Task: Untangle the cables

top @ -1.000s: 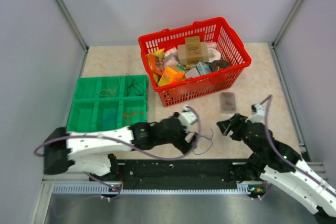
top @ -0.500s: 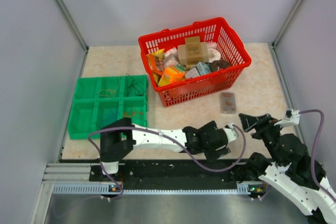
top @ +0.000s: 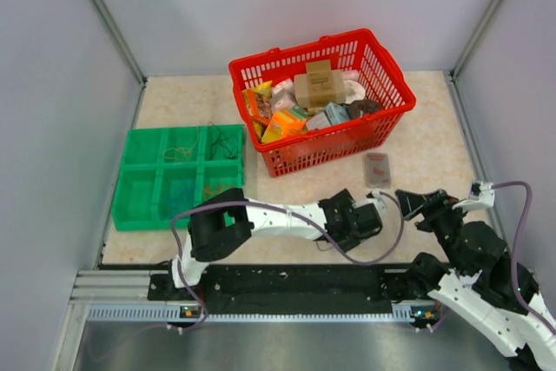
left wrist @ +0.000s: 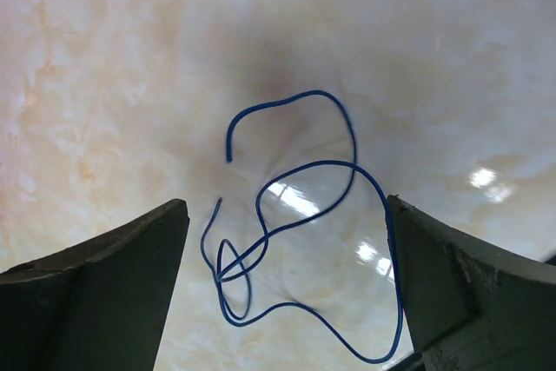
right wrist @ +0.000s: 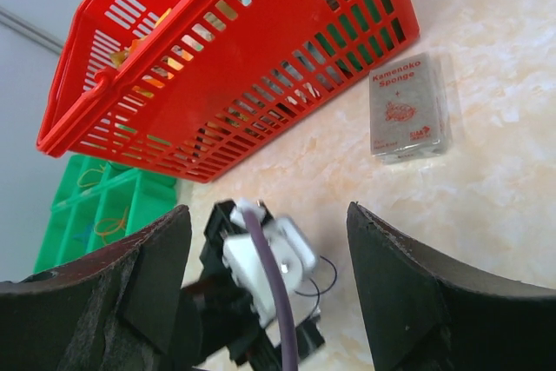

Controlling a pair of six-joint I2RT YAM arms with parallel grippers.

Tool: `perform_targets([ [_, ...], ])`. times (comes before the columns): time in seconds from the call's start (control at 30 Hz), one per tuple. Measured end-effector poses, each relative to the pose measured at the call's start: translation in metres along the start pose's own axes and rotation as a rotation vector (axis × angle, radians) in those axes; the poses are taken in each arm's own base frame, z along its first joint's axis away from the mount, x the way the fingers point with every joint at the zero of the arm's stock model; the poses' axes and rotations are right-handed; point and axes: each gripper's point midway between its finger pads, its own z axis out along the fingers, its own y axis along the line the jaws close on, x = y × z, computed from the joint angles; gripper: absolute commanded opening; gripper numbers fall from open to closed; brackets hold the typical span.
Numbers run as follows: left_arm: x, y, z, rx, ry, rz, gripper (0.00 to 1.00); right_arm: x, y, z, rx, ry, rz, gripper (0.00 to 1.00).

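Marbled table (left wrist: 104, 58), blue cable (left wrist: 330, 162) under spread left hand (left wrist: 285, 204)

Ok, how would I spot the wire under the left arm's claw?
Find the red basket, then look at the bare table in front of it, where the left gripper hangs open. Straight under it lies the blue wire, curled in loose loops; the other wires sit in the green tray.

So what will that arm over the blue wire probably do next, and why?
Probably lower the left gripper and close on the blue wire. Its fingers are open on either side of it, and the wire lies loose on the table, looped over itself and not yet gripped.
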Motion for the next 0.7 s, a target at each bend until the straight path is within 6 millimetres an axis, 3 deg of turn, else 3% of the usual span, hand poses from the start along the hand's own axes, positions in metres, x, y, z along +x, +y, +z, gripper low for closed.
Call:
perform_targets([
  [0.17,0.005,0.03,0.01,-0.022,0.035,-0.082,0.97,0.0,0.0,0.0,0.001,0.0,-0.005,0.72],
  [0.27,0.007,0.03,0.011,-0.004,0.047,-0.109,0.88,0.0,0.0,0.0,0.0,0.0,-0.004,0.72],
  [0.53,0.031,0.031,0.009,0.121,0.104,-0.271,0.24,0.001,0.0,0.0,-0.002,0.003,-0.004,0.73],
  [0.7,0.045,0.039,-0.012,0.147,0.108,-0.322,0.03,0.001,0.0,0.0,-0.003,0.005,-0.003,0.73],
])
